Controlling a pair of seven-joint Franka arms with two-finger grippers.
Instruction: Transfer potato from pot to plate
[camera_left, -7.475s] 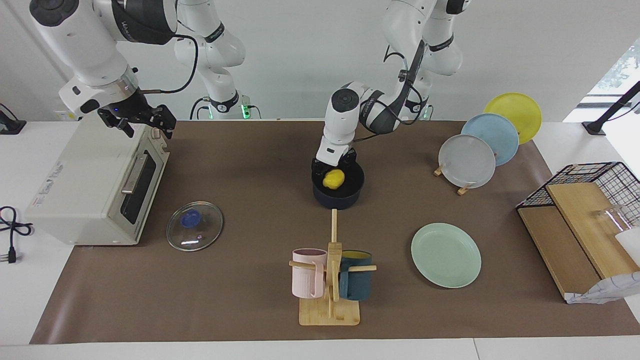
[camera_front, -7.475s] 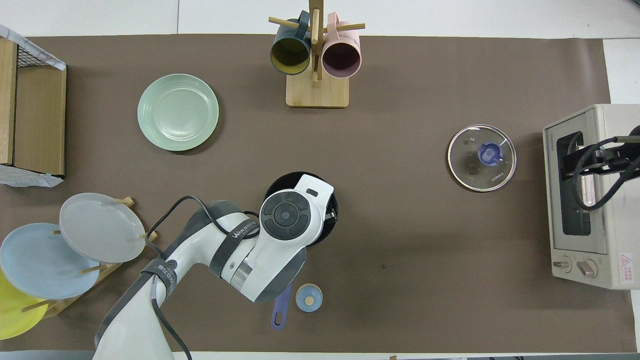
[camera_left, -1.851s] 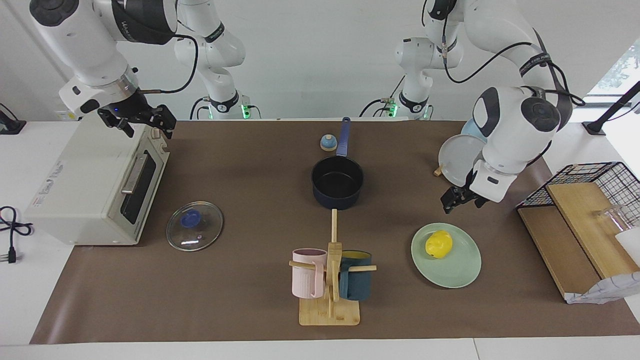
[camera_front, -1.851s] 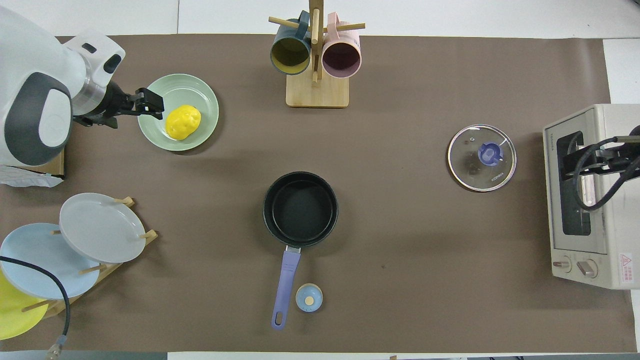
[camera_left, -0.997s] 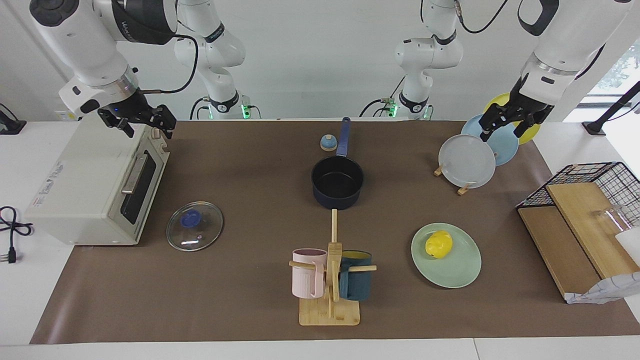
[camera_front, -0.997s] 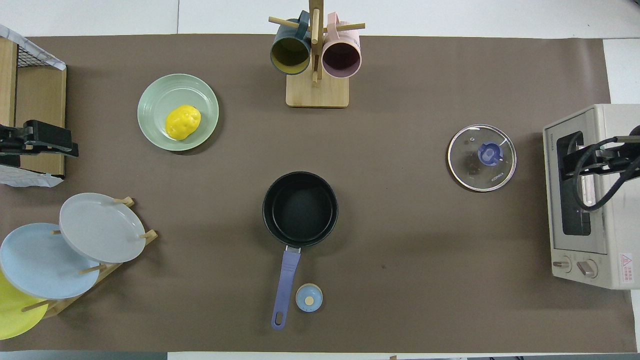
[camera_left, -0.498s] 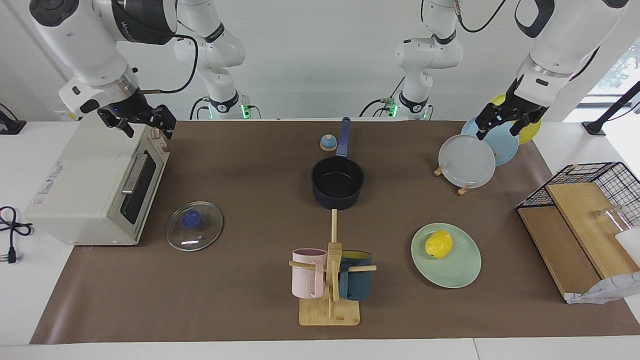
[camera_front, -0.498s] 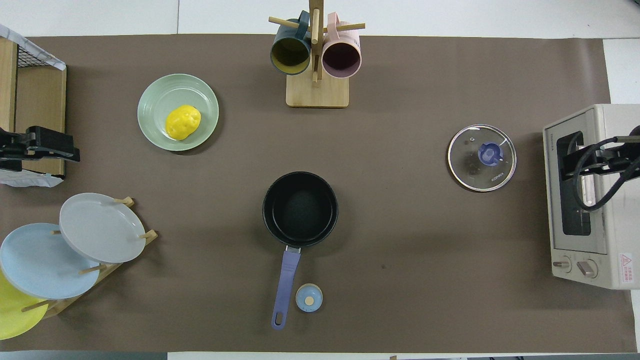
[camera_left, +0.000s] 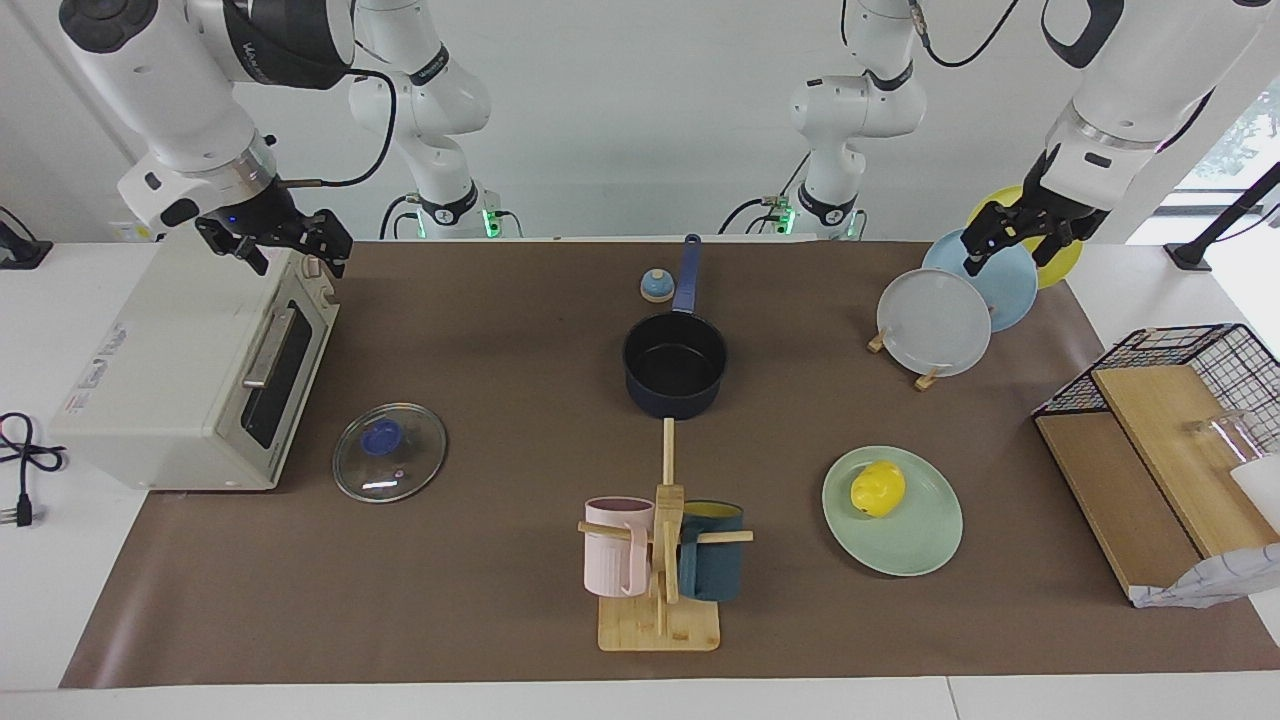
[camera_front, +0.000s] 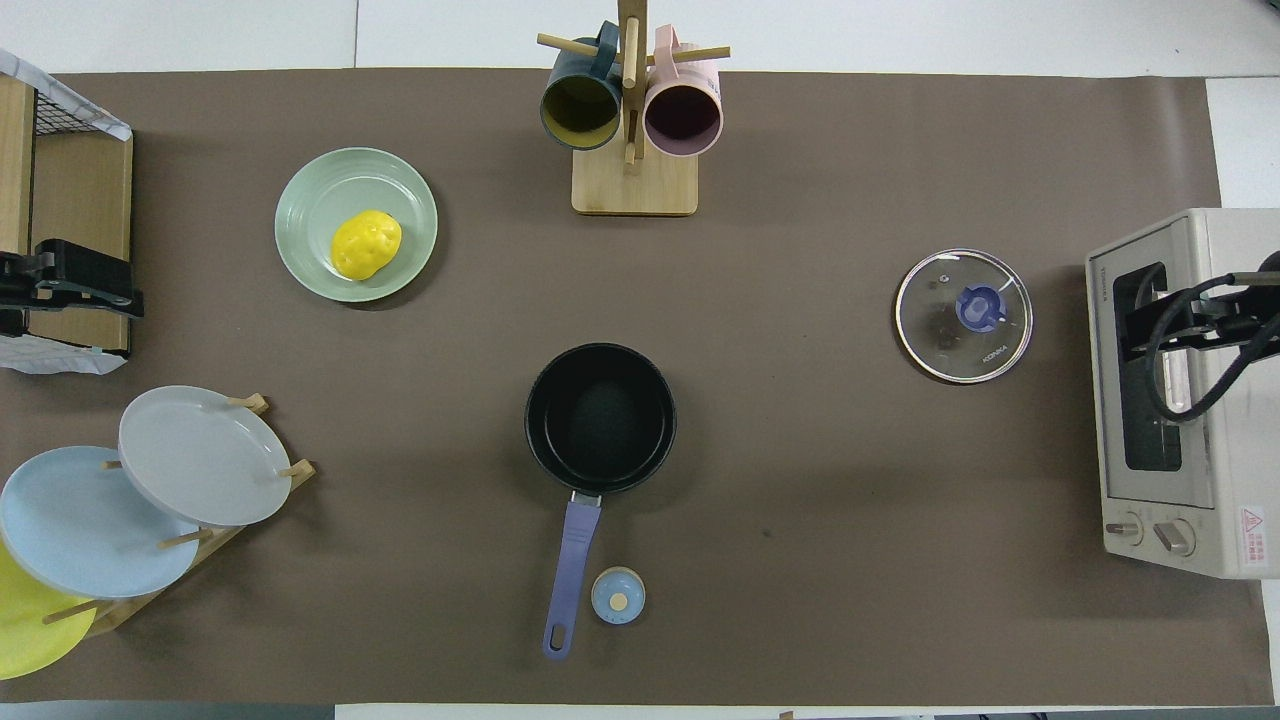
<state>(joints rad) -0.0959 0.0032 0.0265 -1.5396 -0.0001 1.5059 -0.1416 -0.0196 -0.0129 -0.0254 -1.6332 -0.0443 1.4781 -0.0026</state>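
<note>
The yellow potato (camera_left: 877, 489) (camera_front: 366, 244) lies on the mint-green plate (camera_left: 925, 545) (camera_front: 405, 190), toward the left arm's end of the table. The navy pot (camera_left: 675, 365) (camera_front: 600, 418) stands mid-table with nothing in it, its blue handle (camera_front: 571, 575) pointing toward the robots. My left gripper (camera_left: 1012, 250) (camera_front: 110, 285) hangs open and holds nothing, high over the left arm's end between the plate rack and the wire basket, well away from the plate. My right gripper (camera_left: 275, 240) (camera_front: 1135, 325) waits open over the toaster oven.
A rack (camera_left: 935, 322) holds grey, blue and yellow plates. A glass lid (camera_left: 389, 452) lies beside the toaster oven (camera_left: 190, 370). A mug tree (camera_left: 660, 560) stands farther from the robots than the pot. A small blue bell (camera_left: 655, 286) sits beside the pot's handle. A wire basket (camera_left: 1190, 360) holds wooden boards.
The potato, first in the pot under my left gripper, now rests on the plate. My left gripper let go and rose away; over the last second it only drifts slightly. The right arm stays still.
</note>
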